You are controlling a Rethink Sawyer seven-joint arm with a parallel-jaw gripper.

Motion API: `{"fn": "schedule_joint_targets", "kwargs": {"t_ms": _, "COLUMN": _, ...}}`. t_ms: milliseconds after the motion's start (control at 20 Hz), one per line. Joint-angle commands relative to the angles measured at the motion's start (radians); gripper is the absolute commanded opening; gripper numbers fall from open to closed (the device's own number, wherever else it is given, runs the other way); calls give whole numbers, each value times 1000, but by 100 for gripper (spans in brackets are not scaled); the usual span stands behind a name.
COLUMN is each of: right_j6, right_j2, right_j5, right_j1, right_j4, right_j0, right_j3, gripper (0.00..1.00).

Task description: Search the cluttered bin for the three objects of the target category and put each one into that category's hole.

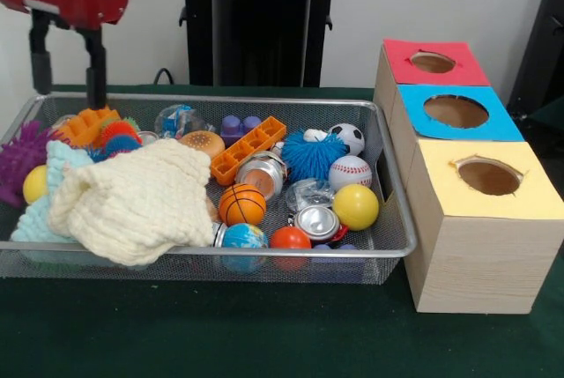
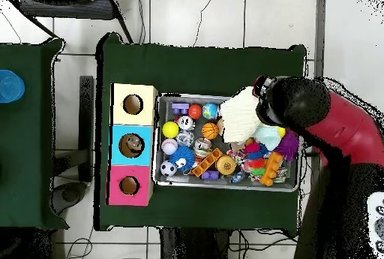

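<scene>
While no target category is stated, the balls look like the likeliest set, so that is taken as a judgement only. Along the near rim of the wire bin (image 1: 211, 249) a globe ball (image 1: 244, 237) and a small orange ball (image 1: 290, 238) are seen, with a basketball (image 1: 241, 204) just behind and a yellow ball (image 1: 355, 207) toward the near right corner. A cream knitted cloth (image 1: 137, 202) is heaped over the near left part, and whatever lies under it is hidden. Farther back, a baseball (image 1: 350, 172) and a soccer ball (image 1: 347, 137) are found by the right wall, beside a blue spiky ball (image 1: 312, 157). Three boxes stand outside the right rim: yellow hole (image 1: 489, 176) nearest, blue hole (image 1: 456, 111) next, red hole (image 1: 433, 62) farthest.

The gripper (image 1: 68, 74) is held above the near rim, left of the middle, fingers spread moderately wide, nothing held. Most balls are therefore placed across the bin from it, toward the right rim; no long axis applies to round targets. A diagonal traverse over the cloth is judged necessary before any descent.
</scene>
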Motion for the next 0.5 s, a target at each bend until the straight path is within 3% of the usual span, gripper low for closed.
{"fn": "schedule_joint_targets", "kwargs": {"t_ms": 50, "right_j6": 258, "right_j2": 81, "right_j5": -112, "right_j1": -1, "right_j4": 71, "right_j0": 61, "right_j3": 251, "gripper": 100}}
{"fn": "schedule_joint_targets", "kwargs": {"t_ms": 500, "right_j6": 303, "right_j2": 64, "right_j5": -235, "right_j1": 32, "right_j4": 158, "right_j0": 117, "right_j3": 318, "gripper": 100}}
